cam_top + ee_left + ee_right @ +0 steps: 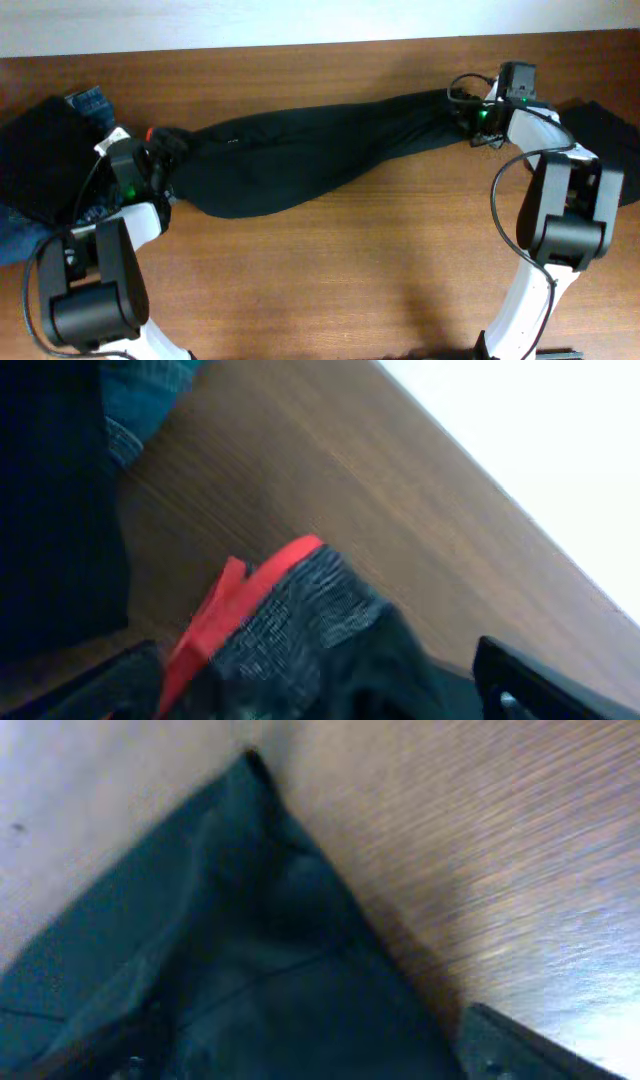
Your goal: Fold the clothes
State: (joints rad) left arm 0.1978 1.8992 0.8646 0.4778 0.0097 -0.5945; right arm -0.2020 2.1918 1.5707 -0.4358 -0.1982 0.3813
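The black trousers [300, 155] lie stretched across the table [350, 270], with the grey waistband [300, 625] between the wide-spread jaws of the left gripper [158, 158]. The leg end is at the right gripper [468, 112], apparently wide too, though dark cloth muddies that view. Neither holds anything. Blue jeans [92, 102] lie just beside the waistband, so a loose regrasp could snag them.
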